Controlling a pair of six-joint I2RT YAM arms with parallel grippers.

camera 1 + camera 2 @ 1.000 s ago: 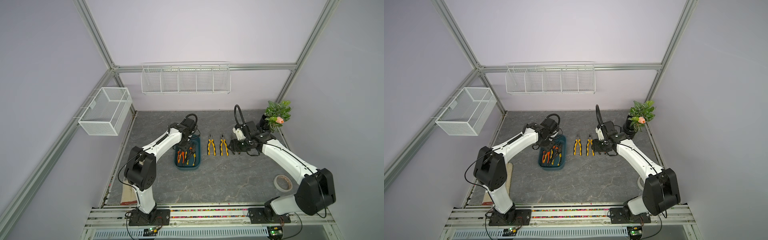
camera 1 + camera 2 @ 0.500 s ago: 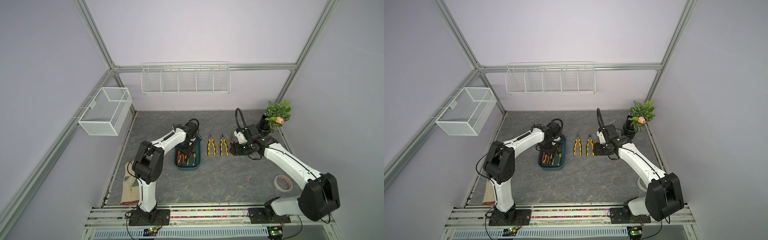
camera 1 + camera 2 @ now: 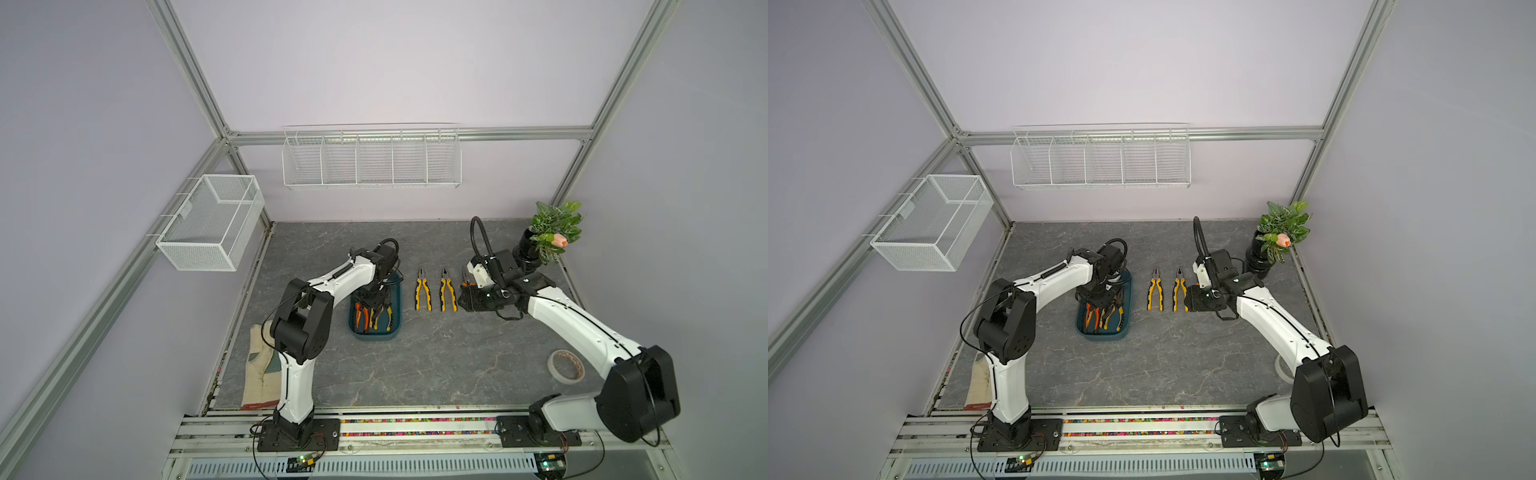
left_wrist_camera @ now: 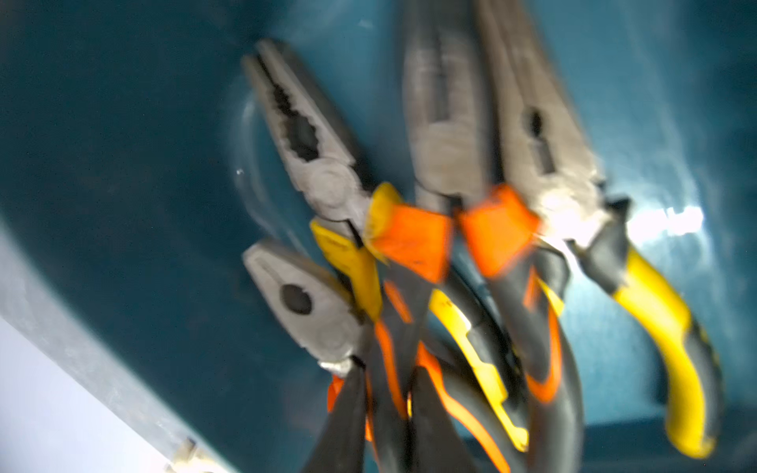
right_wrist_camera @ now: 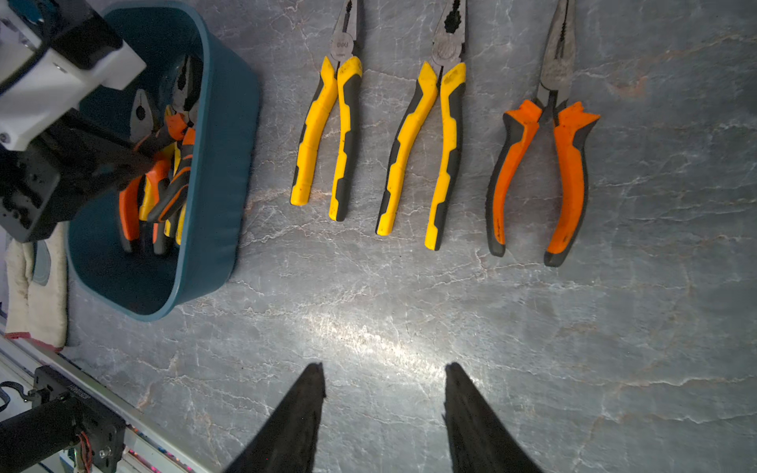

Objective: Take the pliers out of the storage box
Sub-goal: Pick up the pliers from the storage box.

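Glove: a pale work glove [image 3: 258, 370] is lying at the left edge of the grey table [image 3: 415, 365], well apart from the tools.
Storage box: the teal storage box [image 3: 397, 316] [image 3: 1128, 316] [image 5: 221, 164] is sitting left of centre, directly under the left arm's wrist.
Pliers in the box: four boxed pliers [image 3: 370, 319] [image 4: 409, 245] [image 5: 164, 180], two yellow-handled and two orange-handled, are lying piled with handles overlapping and heads pointing toward the back wall.
Left gripper: the left gripper [image 3: 371, 308] [image 3: 1100, 306] [image 5: 139, 159] is reaching down into the box with its jaws closed together among the handles. The blurred wrist view is not showing whether one is pinched.
First yellow pliers: the first yellow pliers [image 3: 423, 293] [image 5: 313, 135] are lying on the table just right of the box.
Second yellow pliers: the second yellow pliers [image 3: 448, 294] [image 5: 448, 143] are lying parallel beside them.
Orange needle-nose pliers: the orange needle-nose pliers [image 3: 464, 276] [image 5: 569, 172] are lying furthest right in that row, partly hidden under the right arm in the top views.
Right gripper: the right gripper [image 3: 464, 297] [image 3: 1187, 299] [image 5: 385, 374] is hovering with its fingers [image 5: 303, 413] spread apart over bare table, the row of three ahead of its tips and untouched.
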